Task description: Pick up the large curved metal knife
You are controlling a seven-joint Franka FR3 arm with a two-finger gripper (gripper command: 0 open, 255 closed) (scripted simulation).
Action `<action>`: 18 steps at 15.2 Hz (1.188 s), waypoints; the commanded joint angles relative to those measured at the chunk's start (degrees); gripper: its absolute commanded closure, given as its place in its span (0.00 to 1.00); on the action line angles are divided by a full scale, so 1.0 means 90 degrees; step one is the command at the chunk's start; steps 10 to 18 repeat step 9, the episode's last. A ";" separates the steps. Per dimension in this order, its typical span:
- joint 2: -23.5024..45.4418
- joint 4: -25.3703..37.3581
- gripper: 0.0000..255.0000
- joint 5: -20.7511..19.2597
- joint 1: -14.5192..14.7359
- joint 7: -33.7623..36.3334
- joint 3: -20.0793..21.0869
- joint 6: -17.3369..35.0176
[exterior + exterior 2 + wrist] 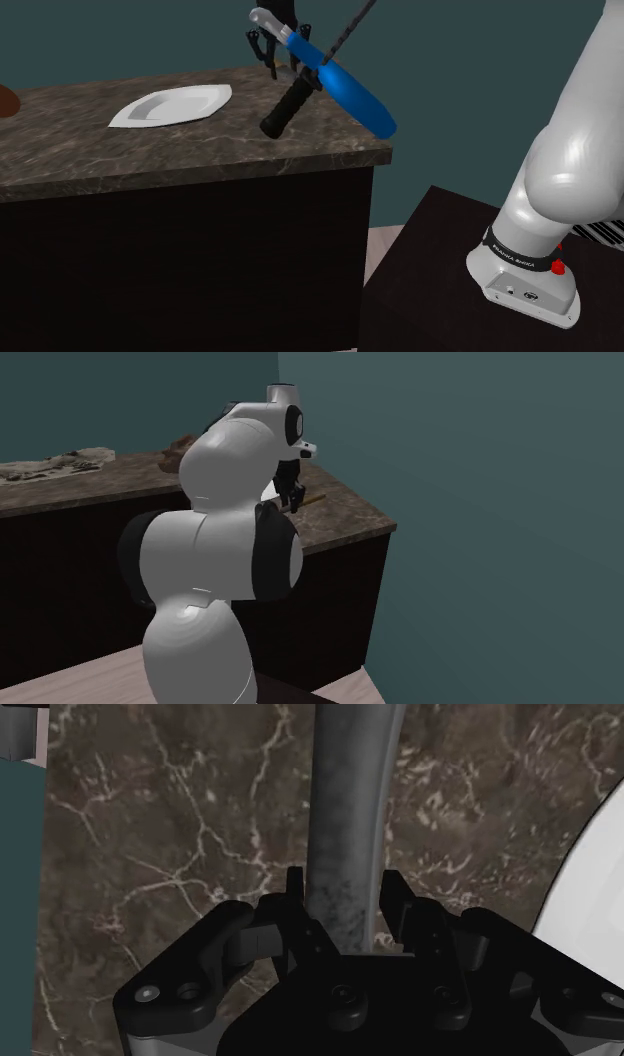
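Grey knife [350,804] clasped in claw [343,891], blade pointing straight away.

The dark brown, white-veined marble countertop [200,140] across the shoulder view's middle is polished smooth. The flat white plate [172,105] left of centre has a soft sheen; the long blue rounded object [350,90] at upper centre is glossy. At the wrist view's centre, the grey curved knife blade [345,824] looks dull, mottled metal.

free: bare countertop [180,854] one side of knife [345,824] | obstacle: plate [598,864] near other side
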 commanded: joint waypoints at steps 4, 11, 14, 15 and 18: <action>0.0129 0.0598 1.00 -0.0029 0.0017 0.0025 0.0015 -0.0475; 0.0254 0.1037 1.00 -0.0057 0.0032 0.0042 0.0025 -0.0791; 0.0254 0.1037 1.00 -0.0057 0.0032 0.0042 0.0025 -0.0791; 0.0254 0.1037 1.00 -0.0057 0.0032 0.0042 0.0025 -0.0791; 0.0254 0.1037 1.00 -0.0057 0.0032 0.0042 0.0025 -0.0791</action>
